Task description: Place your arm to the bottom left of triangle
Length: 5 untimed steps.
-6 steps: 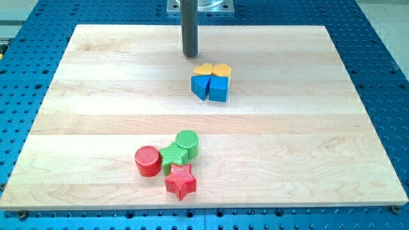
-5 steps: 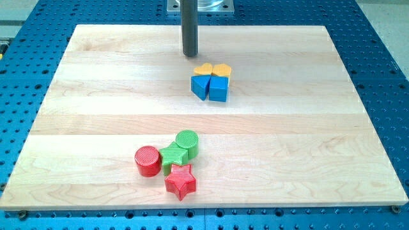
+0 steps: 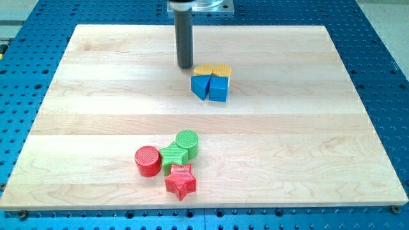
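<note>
While our tip (image 3: 185, 66) sits at the far side of the board (image 3: 96, 115), the target is right next to it: the blue triangle (image 3: 200, 86) lies just to the right of the tip and slightly nearer, the left piece of a tight four-block cluster. A blue cube (image 3: 218, 89) touches its right side, and a yellow block (image 3: 204, 69) and a yellow heart (image 3: 222, 70) sit just behind the pair.

No jaws on this rig, only the bare rod, so nothing is open, shut or held (the tip just pushes).

Key relation: we are at the triangle's far left, and the goal spot is its near left. We judge the move as a short slide toward the near edge, keeping left of the triangle so we don't clip it. That lane looks free of blocks.

Other cluster is well apart, near the front edge: red cylinder (image 3: 147, 160), green star (image 3: 172, 156), green cylinder (image 3: 187, 143), red star (image 3: 181, 181). Not in the way.
</note>
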Motion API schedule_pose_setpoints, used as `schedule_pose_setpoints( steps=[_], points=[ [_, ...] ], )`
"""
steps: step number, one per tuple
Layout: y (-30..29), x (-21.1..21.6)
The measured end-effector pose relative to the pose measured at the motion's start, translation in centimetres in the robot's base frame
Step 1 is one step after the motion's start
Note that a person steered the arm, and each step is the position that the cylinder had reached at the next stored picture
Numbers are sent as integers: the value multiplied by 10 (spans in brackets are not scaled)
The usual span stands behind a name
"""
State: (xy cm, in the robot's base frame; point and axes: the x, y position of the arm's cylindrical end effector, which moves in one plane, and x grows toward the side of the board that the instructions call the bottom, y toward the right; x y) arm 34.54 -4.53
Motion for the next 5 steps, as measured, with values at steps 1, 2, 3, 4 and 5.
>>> schedule_pose_setpoints(
  steps=[1,2,3,4,5],
  points=[
    [-44,37],
    [-68,45],
    [-68,81],
    [-68,95],
    [-37,119]
  ],
)
